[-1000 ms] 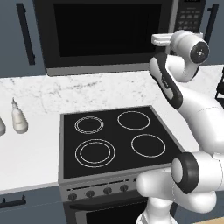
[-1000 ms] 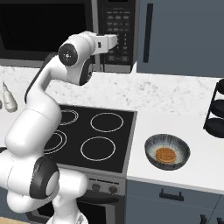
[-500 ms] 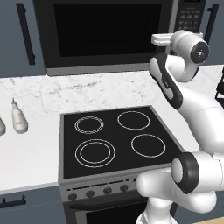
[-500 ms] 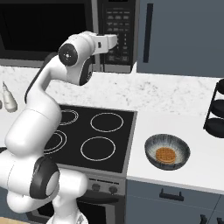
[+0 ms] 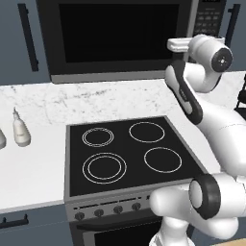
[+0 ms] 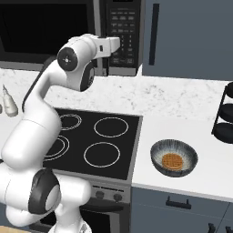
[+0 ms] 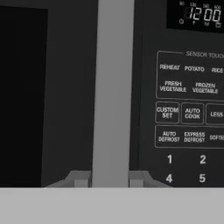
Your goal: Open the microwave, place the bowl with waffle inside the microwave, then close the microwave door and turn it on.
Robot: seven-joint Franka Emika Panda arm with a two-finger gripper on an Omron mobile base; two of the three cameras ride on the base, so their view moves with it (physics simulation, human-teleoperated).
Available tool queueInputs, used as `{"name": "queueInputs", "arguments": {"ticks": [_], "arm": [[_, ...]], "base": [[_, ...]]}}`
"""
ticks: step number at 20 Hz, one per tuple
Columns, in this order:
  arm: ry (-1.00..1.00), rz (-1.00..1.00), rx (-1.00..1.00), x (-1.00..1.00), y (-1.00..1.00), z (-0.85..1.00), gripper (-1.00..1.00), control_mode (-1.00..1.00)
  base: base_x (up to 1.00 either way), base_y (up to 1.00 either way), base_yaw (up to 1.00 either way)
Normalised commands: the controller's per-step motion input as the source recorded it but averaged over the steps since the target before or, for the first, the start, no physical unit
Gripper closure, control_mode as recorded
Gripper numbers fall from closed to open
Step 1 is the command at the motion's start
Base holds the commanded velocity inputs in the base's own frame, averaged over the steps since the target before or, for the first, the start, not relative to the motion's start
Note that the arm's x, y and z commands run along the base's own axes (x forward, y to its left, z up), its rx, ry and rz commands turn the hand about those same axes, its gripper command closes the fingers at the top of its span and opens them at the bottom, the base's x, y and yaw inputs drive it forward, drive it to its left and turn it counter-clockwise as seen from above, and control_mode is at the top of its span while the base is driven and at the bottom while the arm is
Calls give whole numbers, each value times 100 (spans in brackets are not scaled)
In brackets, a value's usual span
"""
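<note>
The microwave door [image 5: 115, 36] is sitting slightly ajar across the top of the left base frame, and the bowl [image 6: 174, 158] with the waffle [image 6: 172, 160] is resting on the counter at lower right of the right base frame, so every step is remaining. At the bottom centre of the hand frame the gripper [image 7: 110, 178] is bracketing the grey vertical door handle [image 7: 112, 87], its jaws narrowed against it and apparently clenching it.

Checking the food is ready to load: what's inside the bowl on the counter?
The bowl holds one round golden waffle lying flat at its bottom, ribbed inner wall showing around it. Whatever might lie under the waffle is covered.
</note>
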Motion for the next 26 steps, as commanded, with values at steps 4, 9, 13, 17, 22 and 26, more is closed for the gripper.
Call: {"name": "queueInputs", "arguments": {"ticks": [4, 9, 13, 17, 22, 26], "arm": [[1, 0, 0, -85, 3, 0, 100, -100], [4, 0, 0, -100, 7, 0, 100, -100], [7, 0, 0, -100, 19, 0, 100, -100], [11, 0, 0, -92, 30, 1, 100, -100], [16, 0, 0, -66, 43, 1, 100, -100], [15, 0, 0, -42, 54, 0, 100, -100]], "base": [[0, 0, 0], [0, 0, 0], [0, 0, 0], [0, 0, 0], [0, 0, 0], [0, 0, 0]]}}
